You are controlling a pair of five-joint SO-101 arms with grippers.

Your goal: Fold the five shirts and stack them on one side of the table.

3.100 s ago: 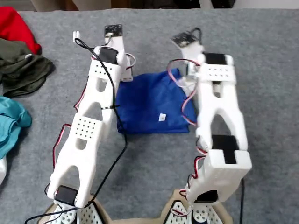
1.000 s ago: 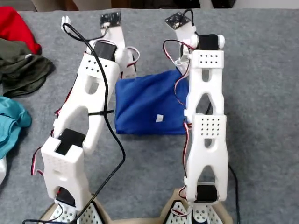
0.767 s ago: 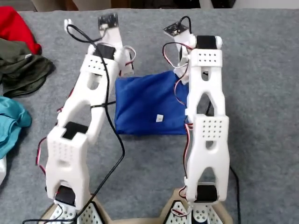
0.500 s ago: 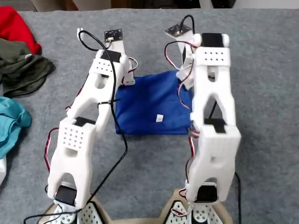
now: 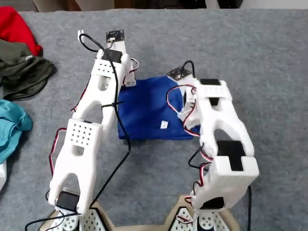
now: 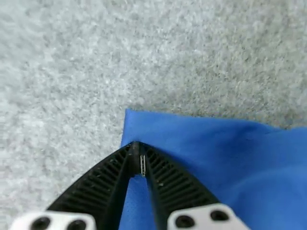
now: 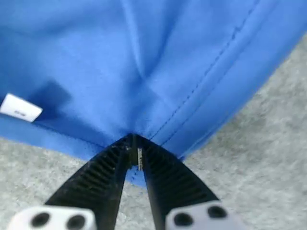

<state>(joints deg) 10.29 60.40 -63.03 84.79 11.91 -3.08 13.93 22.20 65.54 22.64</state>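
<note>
A blue shirt (image 5: 149, 103), folded to a rough square, lies flat on the grey cloth mid-table, with a small white tag (image 5: 164, 125) near its front edge. My left gripper (image 6: 137, 149) is shut, its tips resting on the far left corner of the blue shirt (image 6: 216, 158); I cannot see cloth between the fingers. My right gripper (image 7: 136, 143) is shut at the near right part of the blue shirt (image 7: 120, 57), where seams and creases run into its tips, close to the white tag (image 7: 20, 108). In the high view the right arm (image 5: 216, 115) covers that edge.
Unfolded shirts are heaped at the table's left edge: a red one (image 5: 14, 26), a dark olive one (image 5: 24, 67) and a teal one (image 5: 12, 127). Bare grey cloth stretches along the right side (image 5: 274, 96) and the back.
The right arm has pulled back from the shirt's far right corner to its near right part. The left arm drew back slightly and stays at the far left corner. The shirt has hardly shifted.
</note>
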